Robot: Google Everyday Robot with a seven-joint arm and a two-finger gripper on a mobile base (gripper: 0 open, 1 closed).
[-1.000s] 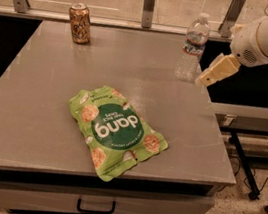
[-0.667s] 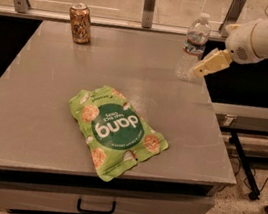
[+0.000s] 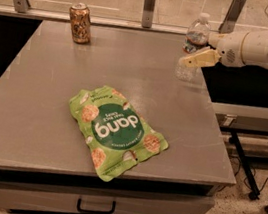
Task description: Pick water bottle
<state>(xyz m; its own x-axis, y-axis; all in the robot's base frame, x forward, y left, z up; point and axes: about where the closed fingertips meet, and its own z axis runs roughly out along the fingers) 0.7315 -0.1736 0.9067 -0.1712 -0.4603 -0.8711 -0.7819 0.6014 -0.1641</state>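
Quick count: one water bottle in the upper right, one brown-gold drink can in the upper left, and one green dang snack bag mid-frame, all on one grey table. One gripper, right at the bottle in the upper right. Three metal posts along the top edge. One drawer handle at the bottom.

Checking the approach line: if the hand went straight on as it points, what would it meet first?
The water bottle. The hand reaches in from the right at the far right edge of the table, pointing left, and its tip overlaps the bottle's lower half. Depth is unclear, so it may sit in front.
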